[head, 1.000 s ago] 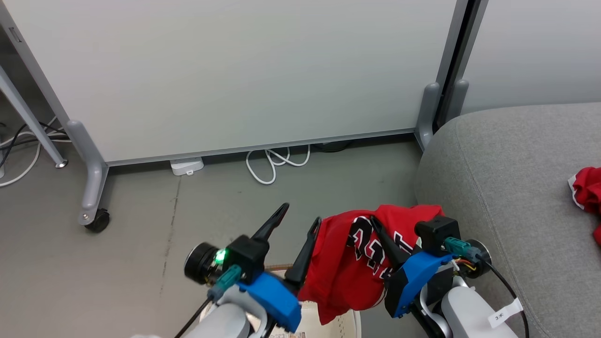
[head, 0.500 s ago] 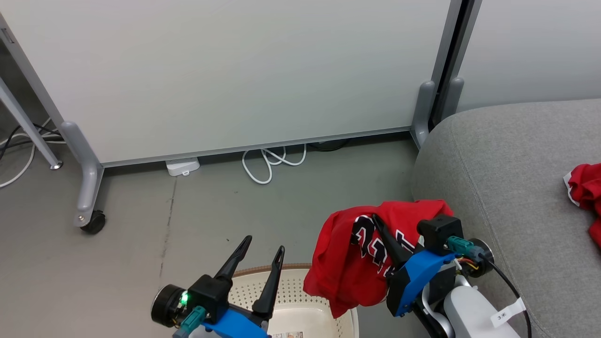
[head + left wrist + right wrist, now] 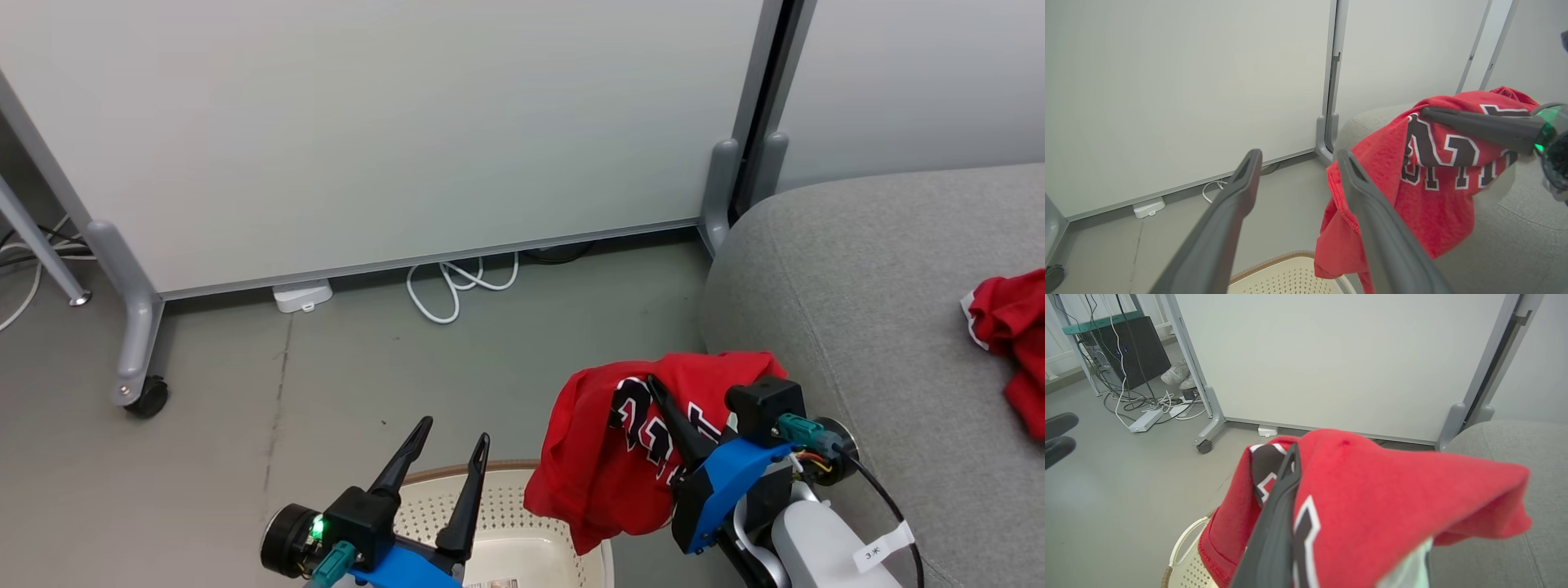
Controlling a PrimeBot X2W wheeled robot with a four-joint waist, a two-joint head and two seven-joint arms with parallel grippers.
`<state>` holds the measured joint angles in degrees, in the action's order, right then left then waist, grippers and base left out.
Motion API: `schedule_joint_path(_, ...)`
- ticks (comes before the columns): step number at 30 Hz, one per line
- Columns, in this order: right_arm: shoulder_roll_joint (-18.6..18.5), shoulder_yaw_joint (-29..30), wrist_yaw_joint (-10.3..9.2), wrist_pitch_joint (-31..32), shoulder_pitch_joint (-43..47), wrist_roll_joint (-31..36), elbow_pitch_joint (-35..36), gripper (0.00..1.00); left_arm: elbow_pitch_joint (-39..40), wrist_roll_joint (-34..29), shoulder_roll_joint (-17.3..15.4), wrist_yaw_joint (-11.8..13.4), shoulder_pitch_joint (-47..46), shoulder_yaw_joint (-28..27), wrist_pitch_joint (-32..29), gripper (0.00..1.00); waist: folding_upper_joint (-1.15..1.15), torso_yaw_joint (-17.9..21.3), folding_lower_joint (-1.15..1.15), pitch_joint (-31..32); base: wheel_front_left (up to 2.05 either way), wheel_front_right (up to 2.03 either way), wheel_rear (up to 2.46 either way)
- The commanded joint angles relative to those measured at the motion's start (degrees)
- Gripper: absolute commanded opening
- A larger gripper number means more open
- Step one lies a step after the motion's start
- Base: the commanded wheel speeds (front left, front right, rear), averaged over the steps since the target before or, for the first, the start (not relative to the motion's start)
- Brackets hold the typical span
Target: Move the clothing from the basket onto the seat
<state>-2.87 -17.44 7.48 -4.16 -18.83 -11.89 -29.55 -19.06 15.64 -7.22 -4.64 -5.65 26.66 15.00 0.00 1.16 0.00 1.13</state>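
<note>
A red garment with black-and-white lettering (image 3: 600, 457) hangs from my right gripper (image 3: 665, 392), which is shut on it. One dark finger (image 3: 1278, 514) lies on top of the cloth; the other is hidden beneath. The garment dangles over the right end of the cream basket (image 3: 457, 474), just left of the grey sofa (image 3: 857, 286). My left gripper (image 3: 454, 429) stands open over the basket, apart from the garment (image 3: 1433, 163), with nothing between its fingers. A second red garment (image 3: 1008, 327) lies on the sofa seat at the right.
A pale partition on grey legs with a castor (image 3: 147, 398) stands behind. White cable loops (image 3: 453, 286) and a small white box (image 3: 302, 296) lie on the floor at its foot. In the right wrist view, a black case (image 3: 1135, 347), cables and shoes (image 3: 1177, 375) sit far left.
My left gripper has drawn back from the garment toward the lower left and stays open. The right gripper still holds the garment. The camera has turned slightly right.
</note>
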Motion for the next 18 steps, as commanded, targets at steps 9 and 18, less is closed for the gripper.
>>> schedule_joint_path(9,-0.03,-0.32,0.03,0.03,-0.43,0.08,0.49,0.0,-0.46,-2.18,1.67,-1.74,0.33,-1.78,0.26,1.0,0.0,6.02,0.0,-0.35,0.0,0.0,0.0)
schedule_joint_path(18,-0.03,-0.41,0.03,-0.23,-0.82,-0.12,0.26,0.0,-0.66,-3.53,2.65,-2.47,-0.32,-1.86,0.27,1.0,0.0,12.61,0.0,-1.28,0.0,0.0,0.0)
